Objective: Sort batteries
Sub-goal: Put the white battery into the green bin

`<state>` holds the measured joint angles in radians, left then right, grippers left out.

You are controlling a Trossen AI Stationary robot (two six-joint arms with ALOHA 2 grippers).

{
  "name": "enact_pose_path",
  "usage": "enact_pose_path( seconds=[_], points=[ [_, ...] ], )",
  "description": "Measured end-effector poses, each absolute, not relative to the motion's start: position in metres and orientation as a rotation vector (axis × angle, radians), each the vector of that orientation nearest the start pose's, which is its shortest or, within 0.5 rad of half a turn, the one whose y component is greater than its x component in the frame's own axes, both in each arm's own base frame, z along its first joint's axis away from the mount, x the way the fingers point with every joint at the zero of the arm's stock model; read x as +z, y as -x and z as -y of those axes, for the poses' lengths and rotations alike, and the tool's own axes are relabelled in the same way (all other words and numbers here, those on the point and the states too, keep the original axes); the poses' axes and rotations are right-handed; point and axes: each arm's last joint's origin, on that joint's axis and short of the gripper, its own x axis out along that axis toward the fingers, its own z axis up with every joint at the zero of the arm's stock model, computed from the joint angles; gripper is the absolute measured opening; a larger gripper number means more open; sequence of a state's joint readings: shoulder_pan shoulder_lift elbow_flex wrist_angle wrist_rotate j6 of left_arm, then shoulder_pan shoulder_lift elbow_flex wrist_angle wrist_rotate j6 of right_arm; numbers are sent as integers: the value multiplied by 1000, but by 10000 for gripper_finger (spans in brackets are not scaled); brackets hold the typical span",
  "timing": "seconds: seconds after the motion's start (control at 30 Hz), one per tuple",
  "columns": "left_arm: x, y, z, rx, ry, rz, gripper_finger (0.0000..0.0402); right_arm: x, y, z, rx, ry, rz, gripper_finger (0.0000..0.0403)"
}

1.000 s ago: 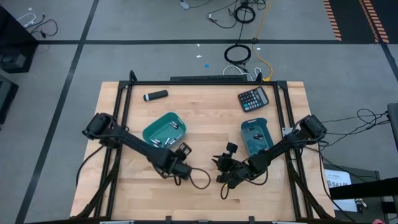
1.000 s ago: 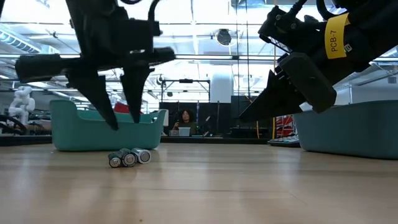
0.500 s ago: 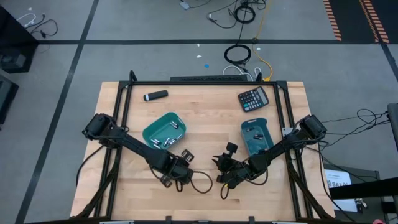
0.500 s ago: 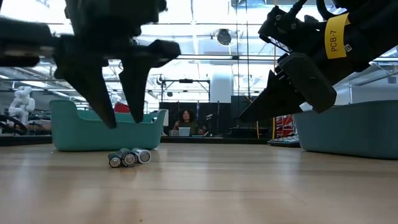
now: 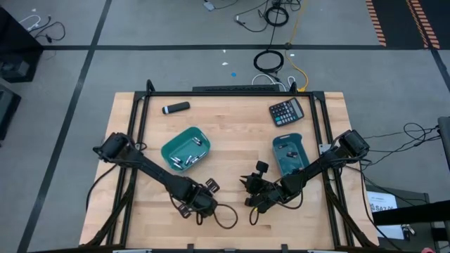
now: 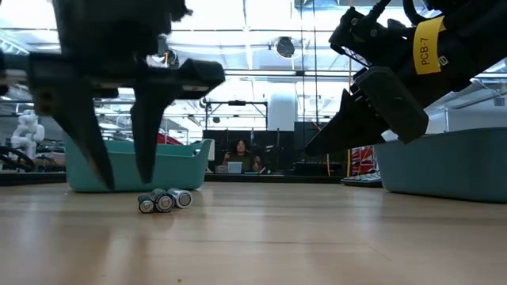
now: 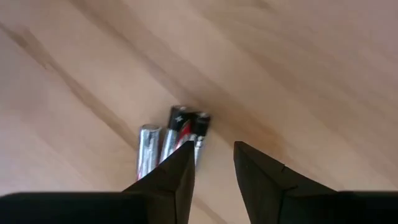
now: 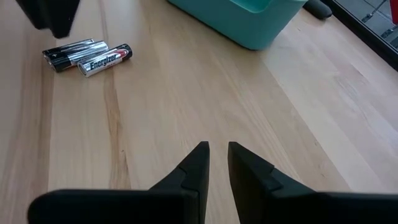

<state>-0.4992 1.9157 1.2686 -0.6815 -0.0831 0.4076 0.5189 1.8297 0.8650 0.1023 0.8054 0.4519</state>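
Three batteries (image 7: pixel 171 134) lie side by side on the wood: silvery-white with dark ends, one labelled. They also show in the low view (image 6: pixel 164 200) and the right wrist view (image 8: pixel 87 56). My left gripper (image 7: pixel 214 163) is open, hanging low near the table's near middle (image 5: pixel 200 202). Its fingertips are just short of the batteries, and one finger partly covers them. My right gripper (image 8: pixel 217 152) waits to their right (image 5: pixel 248 192), a narrow gap between its fingers, holding nothing.
A teal tray (image 5: pixel 186 147) holding several batteries sits left of centre, and a second teal tray (image 5: pixel 288 153) sits on the right. A calculator (image 5: pixel 287 111) and a black marker-like cylinder (image 5: pixel 176 107) lie near the far edge. A person sits in the room beyond (image 6: pixel 236 154).
My left gripper has moved toward the table's near edge and come down, and its fingertips now hang close above the wood beside the three batteries. The batteries and the right arm have stayed put.
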Motion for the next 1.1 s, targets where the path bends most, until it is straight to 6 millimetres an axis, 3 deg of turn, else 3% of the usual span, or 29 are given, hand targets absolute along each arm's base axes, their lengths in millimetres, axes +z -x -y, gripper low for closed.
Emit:
enact_pose_path(
  seconds=[0.4,0.7,1.0,1.1],
  points=[
    [140,-326,172,-618,-805,-1232,118,125,-300,-147,-410,97,-597,50],
    [144,-326,171,-612,-813,-1217,118,125,-300,-147,-410,99,-598,50],
    [147,-334,162,-441,-901,-1182,118,125,-300,-147,-411,98,-598,50],
    [148,-342,149,-343,-870,-1181,118,124,-299,-147,-413,113,-615,50]
  ],
)
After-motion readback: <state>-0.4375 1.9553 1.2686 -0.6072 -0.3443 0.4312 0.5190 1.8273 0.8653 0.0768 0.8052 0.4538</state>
